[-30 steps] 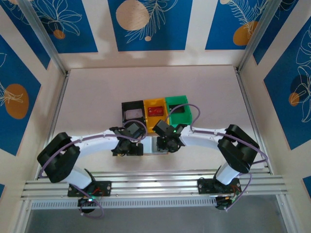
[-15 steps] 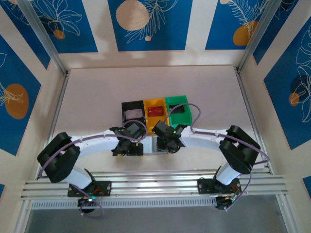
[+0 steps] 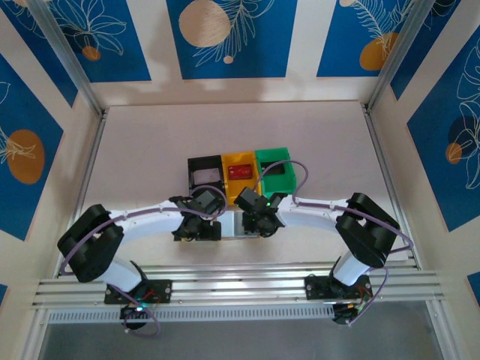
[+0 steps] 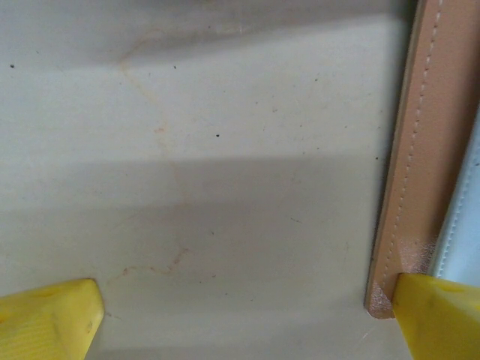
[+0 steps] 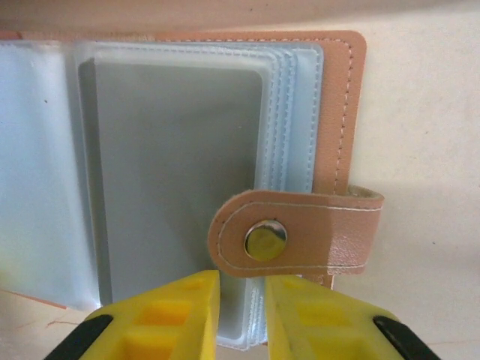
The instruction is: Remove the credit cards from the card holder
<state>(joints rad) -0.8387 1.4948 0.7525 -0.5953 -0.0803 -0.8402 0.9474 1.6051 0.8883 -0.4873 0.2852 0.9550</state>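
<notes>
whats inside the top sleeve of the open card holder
A grey card shows through the clear top sleeve. The snap tab covers its lower right corner, and whatever the sleeves beneath hold is hidden.

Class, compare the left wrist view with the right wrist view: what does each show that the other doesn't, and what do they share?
Left wrist: a broad stretch of bare table and the left hand, fingers spread wide, one tip at the corner of the card holder. Right wrist: the open holder's clear pockets, its snap tab, and the right hand, fingers nearly together. Shared: the tan stitched card holder lying on the pale table.
</notes>
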